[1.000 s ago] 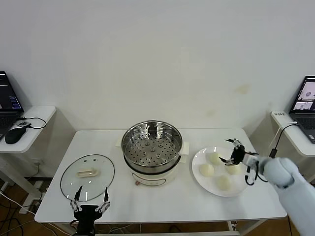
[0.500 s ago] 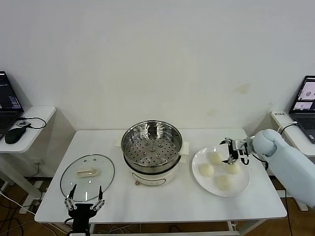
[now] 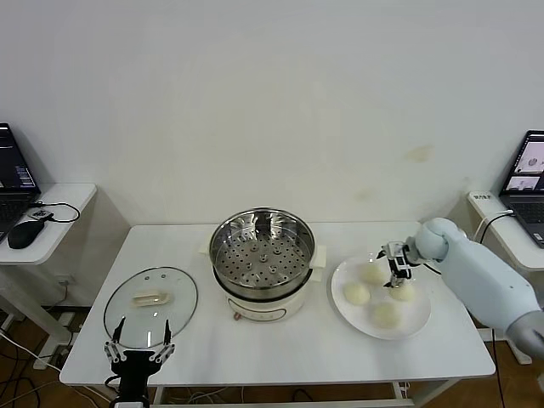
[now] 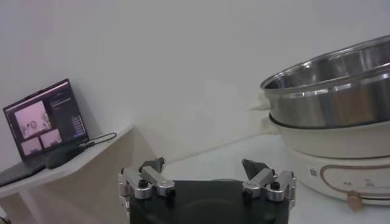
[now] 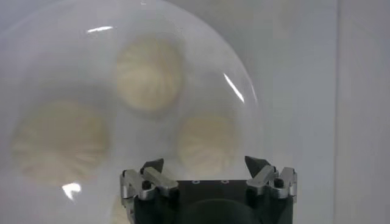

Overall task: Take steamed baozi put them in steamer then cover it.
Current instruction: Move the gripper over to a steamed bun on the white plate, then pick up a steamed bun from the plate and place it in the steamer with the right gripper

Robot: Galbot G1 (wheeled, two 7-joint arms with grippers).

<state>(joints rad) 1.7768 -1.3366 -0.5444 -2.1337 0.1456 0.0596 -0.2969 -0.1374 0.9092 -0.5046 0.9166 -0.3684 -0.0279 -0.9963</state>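
Leftmost, the left gripper idles at the table's front edge, fingers spread, just before the cover. Centrally, the steamer stands uncovered, nothing inside. Rightward, four steamed baozi lie on the plate; the right gripper hangs over them, jaws apart, gripping nothing.

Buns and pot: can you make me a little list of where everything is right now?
buns: four steamed baozi lying on the white plate
steamer: middle of the table, no buns inside
cover: flat on the table, to the steamer's left
right hand: open, over the plate, holding nothing
left hand: open, waiting at the table's near edge by the cover
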